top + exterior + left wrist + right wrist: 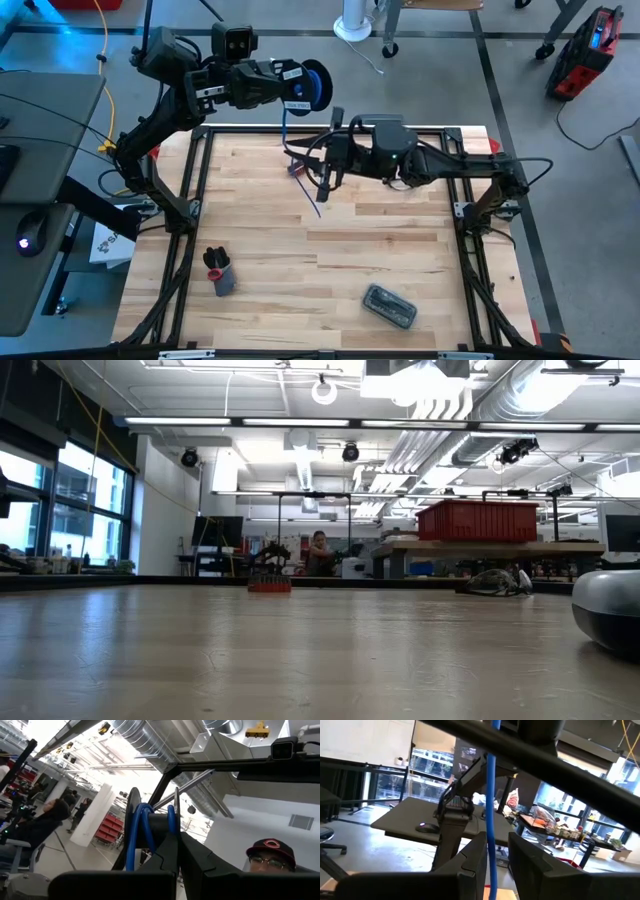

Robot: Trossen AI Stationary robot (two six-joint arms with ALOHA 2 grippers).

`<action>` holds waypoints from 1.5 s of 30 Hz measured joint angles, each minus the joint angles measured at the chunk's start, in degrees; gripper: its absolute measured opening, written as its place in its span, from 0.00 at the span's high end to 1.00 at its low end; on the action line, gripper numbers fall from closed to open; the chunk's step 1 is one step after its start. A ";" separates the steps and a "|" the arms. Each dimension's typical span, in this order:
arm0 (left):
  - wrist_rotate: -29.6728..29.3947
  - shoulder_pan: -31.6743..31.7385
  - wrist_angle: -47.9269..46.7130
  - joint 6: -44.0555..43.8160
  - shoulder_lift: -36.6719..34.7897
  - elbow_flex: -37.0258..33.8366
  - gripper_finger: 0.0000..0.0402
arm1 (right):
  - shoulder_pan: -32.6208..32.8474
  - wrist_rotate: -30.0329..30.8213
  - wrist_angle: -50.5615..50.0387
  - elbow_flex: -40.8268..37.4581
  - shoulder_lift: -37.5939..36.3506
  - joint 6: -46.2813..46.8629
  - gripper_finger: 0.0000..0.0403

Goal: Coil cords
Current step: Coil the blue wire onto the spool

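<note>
Overhead, left gripper (300, 88) grips reel (316, 84); label unreadable.

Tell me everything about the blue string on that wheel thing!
The blue cord is thin and looks smooth. Part is wound around a round black reel held up by the left gripper past the table's far edge. The rest hangs down between the right gripper's fingers, and its loose end dangles above the wood.

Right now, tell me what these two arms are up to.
The left gripper holds a black reel wound with blue cord up over the table's far edge. The cord hangs from the reel and runs between the fingers of the right gripper, its loose end dangling above the wood. The coiling is not finished.
</note>
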 joint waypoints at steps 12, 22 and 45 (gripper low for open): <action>-0.48 0.00 -0.15 0.95 0.00 0.00 1.00 | 0.26 -1.63 -0.45 0.01 -0.72 0.42 0.82; -1.31 0.00 -0.17 1.21 0.00 0.00 1.00 | 0.26 -1.64 -0.44 0.01 -0.72 0.45 0.82; -0.94 -0.35 0.04 0.82 0.92 -0.02 1.00 | 0.68 -2.65 -1.20 0.00 -0.74 0.43 0.91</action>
